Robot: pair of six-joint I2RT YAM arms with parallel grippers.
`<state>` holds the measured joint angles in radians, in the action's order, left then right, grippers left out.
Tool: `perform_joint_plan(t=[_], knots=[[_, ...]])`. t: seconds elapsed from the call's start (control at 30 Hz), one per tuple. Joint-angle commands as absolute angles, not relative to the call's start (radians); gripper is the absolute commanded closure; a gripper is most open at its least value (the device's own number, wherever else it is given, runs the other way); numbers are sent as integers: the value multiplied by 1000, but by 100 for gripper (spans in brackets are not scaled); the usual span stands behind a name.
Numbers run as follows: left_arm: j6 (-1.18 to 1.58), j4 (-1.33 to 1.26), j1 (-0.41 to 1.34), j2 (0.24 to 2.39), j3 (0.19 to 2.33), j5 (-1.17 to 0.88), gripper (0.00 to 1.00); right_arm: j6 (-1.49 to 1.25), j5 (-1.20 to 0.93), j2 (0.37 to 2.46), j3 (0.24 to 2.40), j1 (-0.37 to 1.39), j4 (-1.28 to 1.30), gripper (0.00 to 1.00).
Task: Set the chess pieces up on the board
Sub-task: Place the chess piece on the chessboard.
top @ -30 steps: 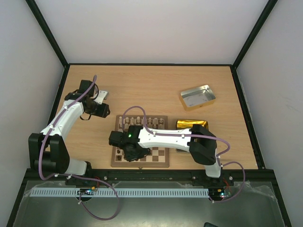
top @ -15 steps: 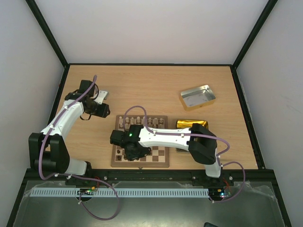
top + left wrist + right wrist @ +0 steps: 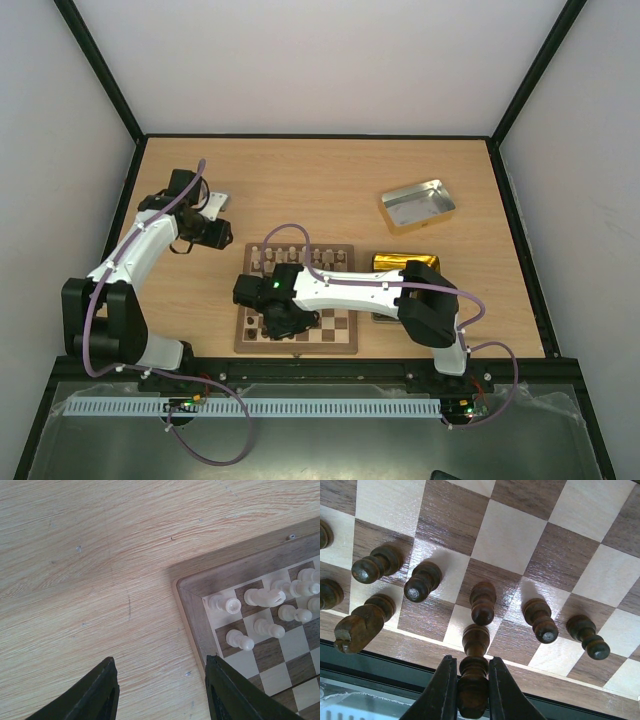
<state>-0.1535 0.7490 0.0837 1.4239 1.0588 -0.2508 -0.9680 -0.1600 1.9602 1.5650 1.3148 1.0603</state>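
I find the right gripper (image 3: 471, 666) clamped narrowly on a dark chess piece (image 3: 475, 639). Its long axis follows the fingers (image 3: 441, 692), far end at the board (image 3: 510, 535) edge.

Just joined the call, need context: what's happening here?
Chess setup, partway done. The right gripper is shut on a dark piece at the near edge of the board, next to other dark pieces already standing there. The left gripper is open and empty, over bare table beside the board's corner where cream pieces stand. A silver tin and a gold tin sit to the right of the board.
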Motion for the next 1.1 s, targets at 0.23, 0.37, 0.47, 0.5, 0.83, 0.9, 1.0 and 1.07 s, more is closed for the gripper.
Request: perform_joint_plan(t=[0.23,0.37,0.47,0.5,0.83,0.9,1.0,1.07], knots=[[-156,753,75,1435,1054,-258,51,-951,-153,1964,1577,1308,1075,98],[-157,754,75,1433,1054,-258,51,-953,-152,1962,1578,1308,1080,98],[-157,755,75,1431,1054,-258,51,-954,-152,1962,1578,1308,1078,98],[-157,755,75,1429,1053,-258,51,-954,-153,1962,1578,1308,1078,98],[-158,756,75,1420,1052,-258,51,-953,-165,1964,1578,1310,1070,90],[-158,755,75,1419,1050,-258,51,-953,-166,1964,1578,1310,1072,88],[-158,754,75,1418,1049,-257,51,-952,-167,1963,1578,1311,1072,85],[-158,753,75,1417,1049,-258,51,-951,-169,1963,1578,1312,1072,82]])
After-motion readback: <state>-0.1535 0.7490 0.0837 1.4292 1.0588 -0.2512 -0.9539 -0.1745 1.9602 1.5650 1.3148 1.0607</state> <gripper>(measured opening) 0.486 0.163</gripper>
